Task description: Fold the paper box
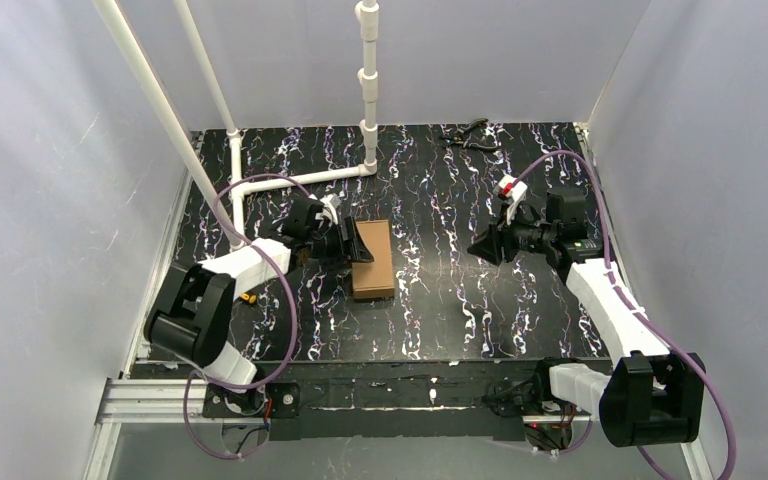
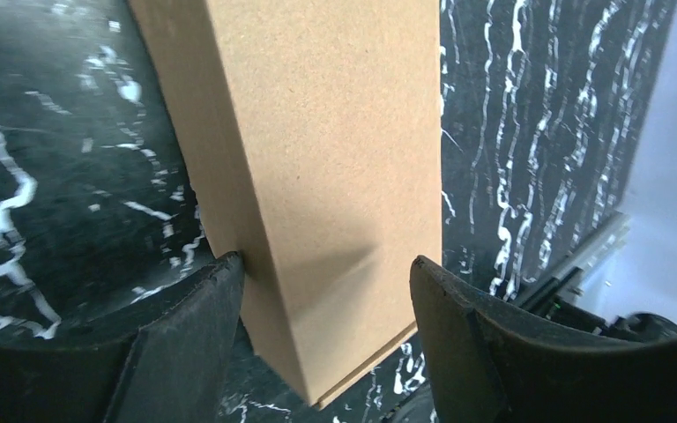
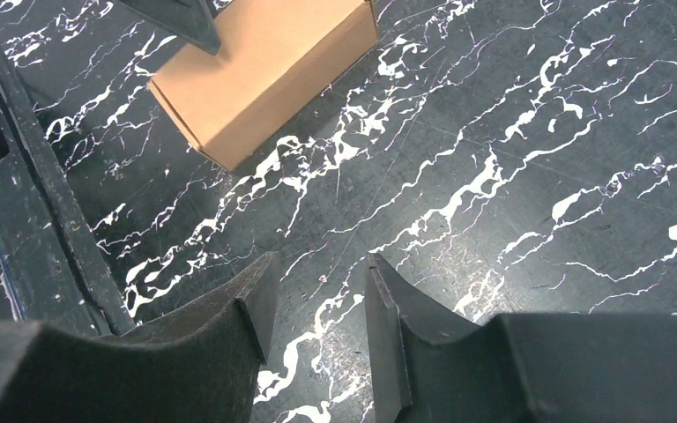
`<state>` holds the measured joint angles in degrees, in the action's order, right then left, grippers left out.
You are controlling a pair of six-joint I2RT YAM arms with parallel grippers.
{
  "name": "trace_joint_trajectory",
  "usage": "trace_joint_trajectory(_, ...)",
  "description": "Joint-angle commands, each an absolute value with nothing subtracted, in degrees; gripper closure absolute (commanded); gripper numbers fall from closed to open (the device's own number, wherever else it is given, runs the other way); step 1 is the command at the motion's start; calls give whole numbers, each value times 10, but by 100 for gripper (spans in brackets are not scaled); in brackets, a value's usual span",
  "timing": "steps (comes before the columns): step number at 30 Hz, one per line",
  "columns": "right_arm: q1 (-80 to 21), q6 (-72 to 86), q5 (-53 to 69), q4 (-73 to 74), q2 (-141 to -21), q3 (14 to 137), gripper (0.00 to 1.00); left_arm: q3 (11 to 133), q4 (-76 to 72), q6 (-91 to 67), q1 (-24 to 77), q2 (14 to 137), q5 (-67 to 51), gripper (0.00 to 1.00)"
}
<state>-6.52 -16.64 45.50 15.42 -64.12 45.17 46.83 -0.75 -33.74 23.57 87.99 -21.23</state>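
Note:
The paper box [image 1: 373, 262] is a closed brown cardboard block lying flat on the black marbled table, left of centre. My left gripper [image 1: 360, 243] reaches it from the left with its jaws apart. In the left wrist view one finger [image 2: 203, 326] touches the shaded side face of the paper box [image 2: 335, 159], and the other finger [image 2: 458, 335] overlaps the top face; the left gripper [image 2: 328, 260] does not clamp it. My right gripper [image 1: 480, 245] hovers well right of the box. The right wrist view shows the right gripper [image 3: 322, 260] open and empty, with the paper box [image 3: 264, 70] ahead.
A white pipe frame [image 1: 365, 90] stands at the back left, with a branch [image 1: 260, 185] lying on the table behind the left arm. A dark hand tool [image 1: 470, 135] lies at the back. A small orange-tipped object [image 1: 247, 297] sits by the left arm. Grey walls enclose three sides.

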Motion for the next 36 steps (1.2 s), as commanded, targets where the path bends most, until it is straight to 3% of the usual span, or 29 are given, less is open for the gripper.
trace_joint_trajectory(1, -60, -174, 473, 147, -635, 451, 52, 495, -70, -384, 236, 906, -323, 34)
trace_joint_trajectory(4, -60, -199, 464, 176, -630, 464, 51, 492, -80, -403, 239, 878, -315, 33)
trace_joint_trajectory(7, -60, -250, 436, 249, -625, 499, 50, 474, -3, -392, 240, 773, -216, 28)
trace_joint_trajectory(11, -58, -306, 405, 361, -634, 574, 46, 427, 80, -397, 240, 593, -179, 15)
trace_joint_trajectory(13, -58, -309, 403, 398, -639, 617, 42, 408, 110, -411, 238, 489, -183, 2)
trace_joint_trajectory(19, -50, -263, 433, 438, -624, 689, 20, 422, 223, -418, 228, 281, -170, 2)
trace_joint_trajectory(21, -45, -249, 433, 448, -613, 708, 4, 474, 290, -396, 227, 264, -159, 2)
trace_joint_trajectory(22, -43, -237, 424, 451, -607, 719, 2, 496, 324, -383, 227, 262, -154, 2)
trace_joint_trajectory(28, -28, -137, 329, 456, -592, 794, 2, 590, 461, -333, 227, 269, -117, 2)
trace_joint_trajectory(36, 24, -154, 445, 470, -565, 791, 2, 651, 492, -341, 227, 274, -139, 2)
